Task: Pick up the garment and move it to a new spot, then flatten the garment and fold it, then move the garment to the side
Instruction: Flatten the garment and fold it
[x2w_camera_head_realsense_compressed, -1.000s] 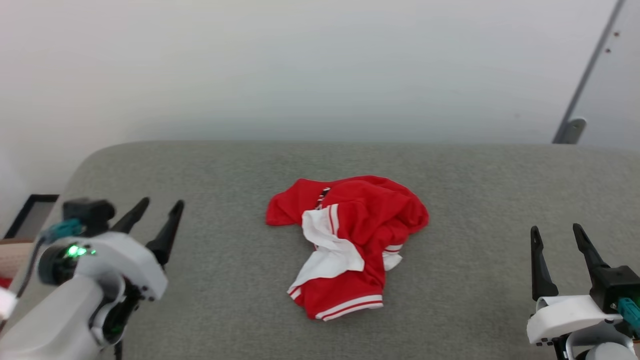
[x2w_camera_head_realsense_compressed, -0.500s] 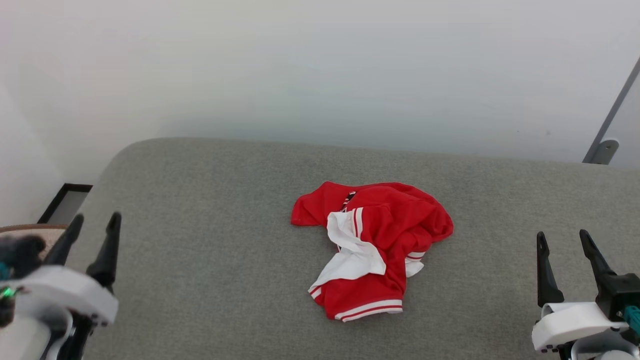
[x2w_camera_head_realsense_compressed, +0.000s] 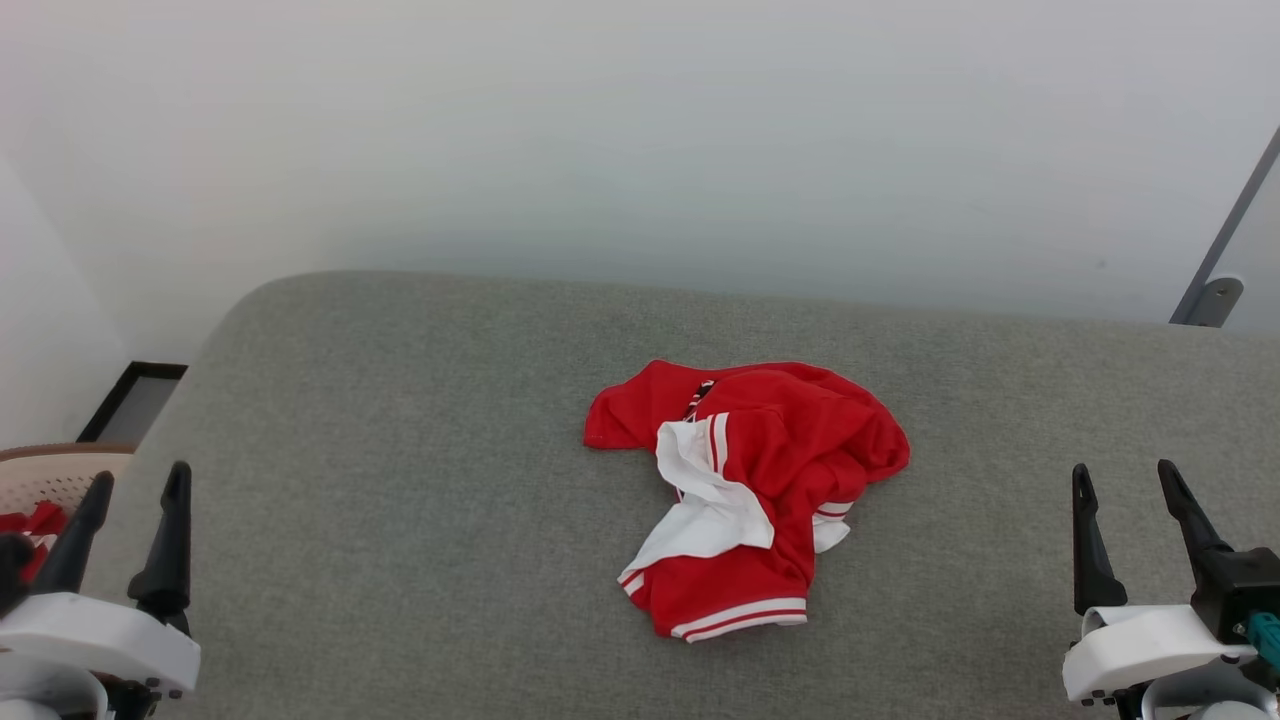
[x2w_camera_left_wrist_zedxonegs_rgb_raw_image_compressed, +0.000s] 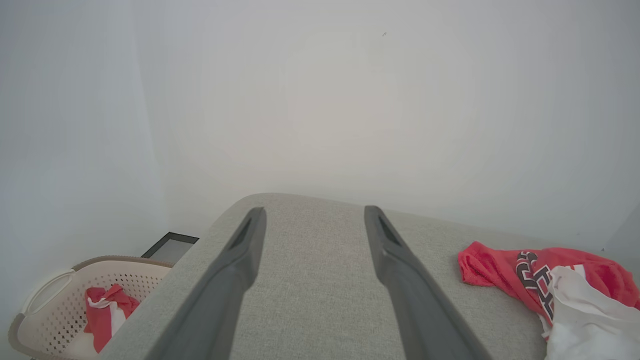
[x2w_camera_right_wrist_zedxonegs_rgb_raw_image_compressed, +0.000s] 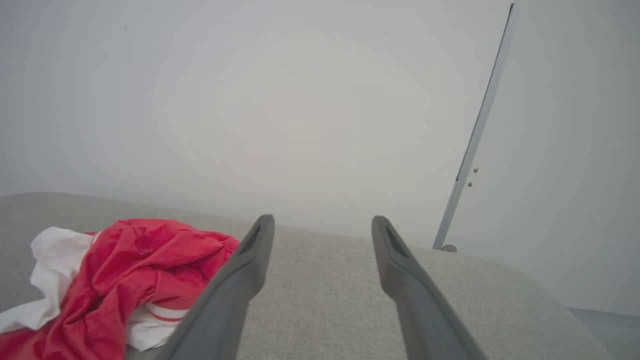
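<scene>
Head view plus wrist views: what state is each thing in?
garment: crumpled heap on the grey surface, unheld, not flattened
left gripper: open, empty, clear of the garment
right gripper: open, empty, clear of the garment
basket: upright beside the surface, holding a red-and-white cloth bundle

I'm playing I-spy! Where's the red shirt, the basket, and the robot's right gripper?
red shirt (x2w_camera_head_realsense_compressed: 800, 440): head view, on its crumpled red body.
basket (x2w_camera_left_wrist_zedxonegs_rgb_raw_image_compressed: 140, 280): left wrist view, on its beige lattice wall.
right gripper (x2w_camera_head_realsense_compressed: 1122, 470): head view, midway between its open fingertips.
</scene>
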